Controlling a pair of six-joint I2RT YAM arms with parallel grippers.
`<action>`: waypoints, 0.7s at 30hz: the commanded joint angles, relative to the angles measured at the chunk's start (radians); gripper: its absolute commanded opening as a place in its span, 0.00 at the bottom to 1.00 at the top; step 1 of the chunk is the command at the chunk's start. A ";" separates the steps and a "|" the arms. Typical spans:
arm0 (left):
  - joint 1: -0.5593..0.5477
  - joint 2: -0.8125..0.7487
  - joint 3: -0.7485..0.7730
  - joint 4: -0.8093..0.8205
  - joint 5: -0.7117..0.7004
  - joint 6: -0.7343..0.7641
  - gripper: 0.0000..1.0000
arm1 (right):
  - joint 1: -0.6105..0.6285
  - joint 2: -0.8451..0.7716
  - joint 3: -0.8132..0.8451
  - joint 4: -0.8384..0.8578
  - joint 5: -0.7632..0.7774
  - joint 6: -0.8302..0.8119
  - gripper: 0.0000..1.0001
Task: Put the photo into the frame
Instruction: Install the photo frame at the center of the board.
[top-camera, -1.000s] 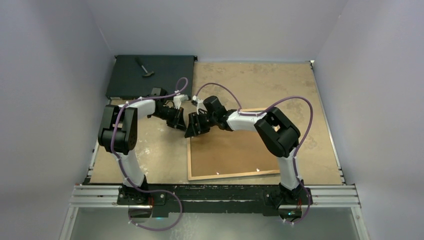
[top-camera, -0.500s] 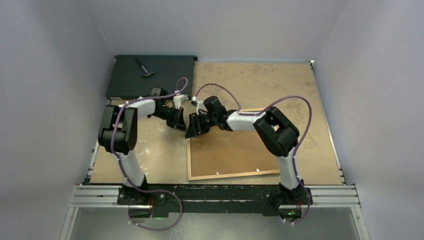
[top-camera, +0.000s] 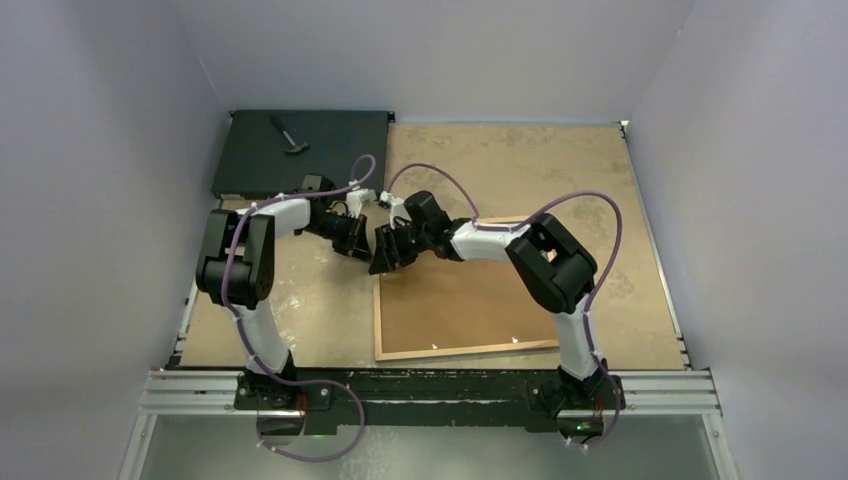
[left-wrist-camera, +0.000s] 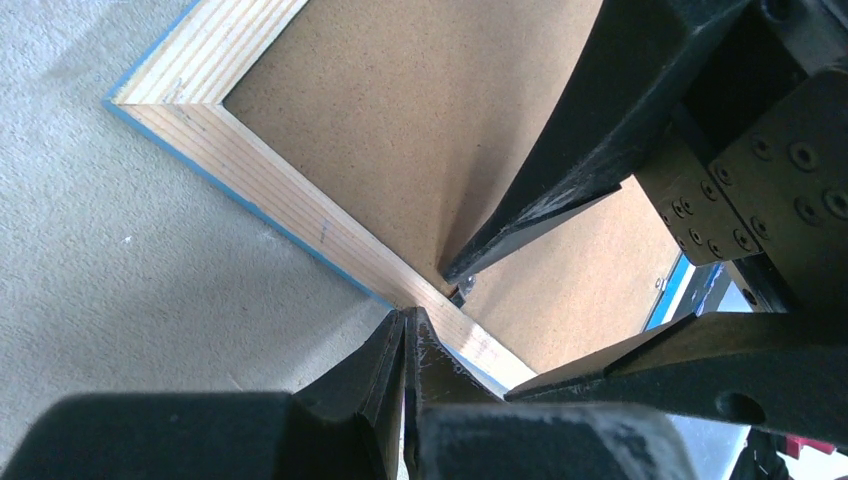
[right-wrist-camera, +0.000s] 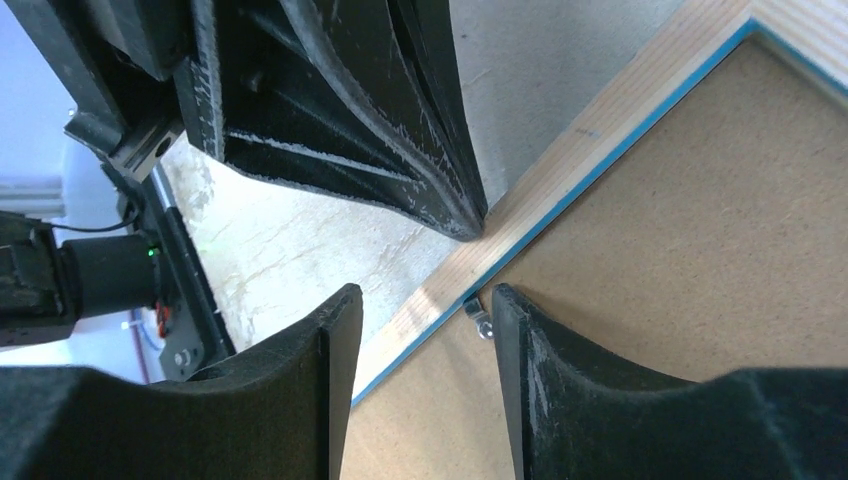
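Tan table (top-camera: 520, 160) carrying face-down frame (top-camera: 468, 350), brown backing panel (top-camera: 470, 305) sitting inside it. Photo not showing; maybe lying under panel, cannot tell. Left gripper (left-wrist-camera: 405, 322) clenched on nothing, tip resting on wood rail of frame. Right gripper (right-wrist-camera: 420, 300) spread apart, small metal tab (right-wrist-camera: 478, 322) lying between its fingers. Step probably being locking of panel; next move asking for turning tab over panel. No readable writing appearing.

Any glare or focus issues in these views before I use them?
Top external: even light, sharp, two small glints by the near rail of the frame. Left wrist: wood grain crisp, left tool blurs toward the lens. Right wrist: glare patch on the rail, right tool dark and soft.
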 joint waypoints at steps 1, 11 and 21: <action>0.003 -0.019 0.028 0.000 0.000 0.035 0.00 | 0.009 -0.016 0.010 0.001 0.119 -0.069 0.55; 0.003 -0.018 0.031 -0.003 -0.001 0.035 0.00 | 0.024 -0.014 -0.061 0.062 0.081 -0.032 0.49; 0.002 -0.012 0.043 -0.006 0.002 0.030 0.00 | 0.029 -0.038 -0.080 0.051 0.059 -0.024 0.42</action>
